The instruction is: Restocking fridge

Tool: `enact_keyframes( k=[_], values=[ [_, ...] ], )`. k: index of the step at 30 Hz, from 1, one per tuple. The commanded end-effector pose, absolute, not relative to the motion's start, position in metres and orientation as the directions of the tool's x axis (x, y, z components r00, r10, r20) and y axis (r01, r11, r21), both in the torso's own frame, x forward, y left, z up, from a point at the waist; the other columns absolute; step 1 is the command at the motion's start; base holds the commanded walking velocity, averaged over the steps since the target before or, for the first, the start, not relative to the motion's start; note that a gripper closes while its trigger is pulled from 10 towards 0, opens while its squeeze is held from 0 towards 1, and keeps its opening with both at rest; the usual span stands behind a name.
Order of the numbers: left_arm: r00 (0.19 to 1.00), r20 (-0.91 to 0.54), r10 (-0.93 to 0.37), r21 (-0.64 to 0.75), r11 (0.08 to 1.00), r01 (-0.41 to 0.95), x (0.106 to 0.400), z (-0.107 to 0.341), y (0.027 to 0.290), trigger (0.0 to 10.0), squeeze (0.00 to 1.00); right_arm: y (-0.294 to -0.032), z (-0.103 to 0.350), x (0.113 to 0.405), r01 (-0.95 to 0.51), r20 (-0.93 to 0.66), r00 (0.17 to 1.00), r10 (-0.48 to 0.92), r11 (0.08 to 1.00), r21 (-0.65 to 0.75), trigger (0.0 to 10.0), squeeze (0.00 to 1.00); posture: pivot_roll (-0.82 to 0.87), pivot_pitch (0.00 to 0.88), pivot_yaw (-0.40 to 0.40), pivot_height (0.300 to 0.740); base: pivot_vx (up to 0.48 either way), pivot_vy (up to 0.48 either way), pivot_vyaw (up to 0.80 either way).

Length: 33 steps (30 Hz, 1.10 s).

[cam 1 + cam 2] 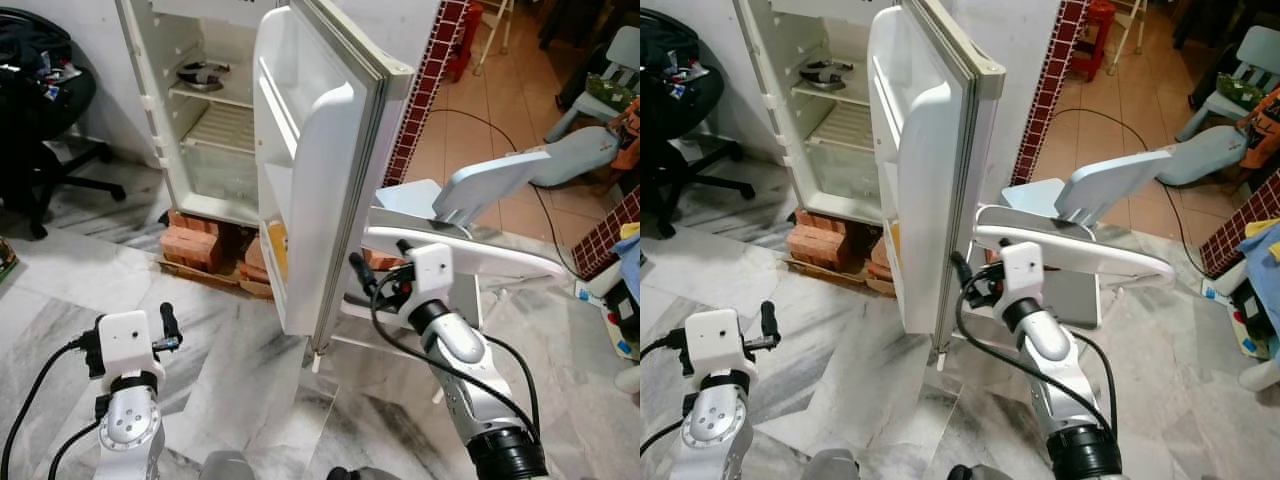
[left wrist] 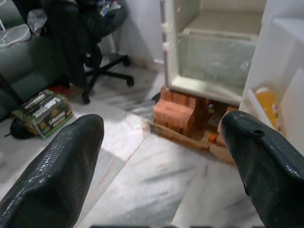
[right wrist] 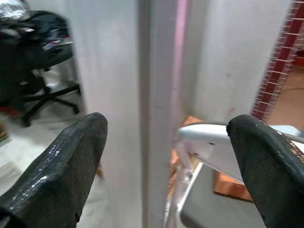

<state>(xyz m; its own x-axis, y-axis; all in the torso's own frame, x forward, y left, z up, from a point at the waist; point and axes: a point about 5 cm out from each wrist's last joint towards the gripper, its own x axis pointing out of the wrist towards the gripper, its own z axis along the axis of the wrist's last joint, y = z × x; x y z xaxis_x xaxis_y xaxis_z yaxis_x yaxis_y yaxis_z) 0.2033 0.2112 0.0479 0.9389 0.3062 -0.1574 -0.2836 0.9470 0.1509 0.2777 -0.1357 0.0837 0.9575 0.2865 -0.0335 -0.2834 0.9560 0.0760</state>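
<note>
Beside the open white fridge door (image 1: 320,190), the right gripper (image 3: 161,156) has jaws spread short of its edge; the left gripper (image 2: 161,161) is spread too.

Floor (image 1: 240,360): grey-veined white marble tile, changing to tan tile (image 1: 500,110) at far right. White wall (image 1: 80,30) behind. Column (image 1: 425,80) faced in small red tiles. Black office chair (image 1: 40,110) at far left, piled with dark items. Stacked red bricks (image 1: 195,240) on the floor. White high chair (image 1: 470,240) at right. Red stool (image 1: 465,40) beyond. Even, bright light.
</note>
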Motion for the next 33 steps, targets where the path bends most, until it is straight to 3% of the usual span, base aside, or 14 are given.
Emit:
enact_keyframes(
  k=[1,11,20,33],
  values=[
    [0.971,-0.083,0.224,0.106,0.971,-0.215,0.206,0.059,0.202,10.0,0.00,-0.142,0.087,0.276,-0.239,-0.012,0.971,0.241,0.969,0.059,10.0,0.00,0.18,0.000,-0.060,0.740,0.000,0.000,0.57],
    [0.980,-0.073,0.186,0.088,0.980,-0.180,0.207,0.061,0.195,10.0,0.00,-0.143,0.088,0.273,-0.232,-0.010,0.972,0.234,0.969,0.080,10.0,0.00,0.17,0.000,-0.059,0.740,0.178,0.000,0.61],
    [0.979,-0.075,0.191,0.075,0.980,-0.185,0.196,0.060,0.195,10.0,0.00,-0.148,0.090,0.263,-0.229,0.009,0.973,0.229,0.972,0.043,10.0,0.00,0.16,0.000,-0.066,0.740,0.321,0.000,0.00],
    [0.977,-0.077,0.197,0.067,0.979,-0.192,0.198,0.062,0.192,10.0,0.00,-0.143,0.112,0.288,-0.236,0.078,0.969,0.233,0.971,0.036,10.0,0.00,0.17,0.000,-0.072,0.740,0.274,0.000,0.00]
  ],
)
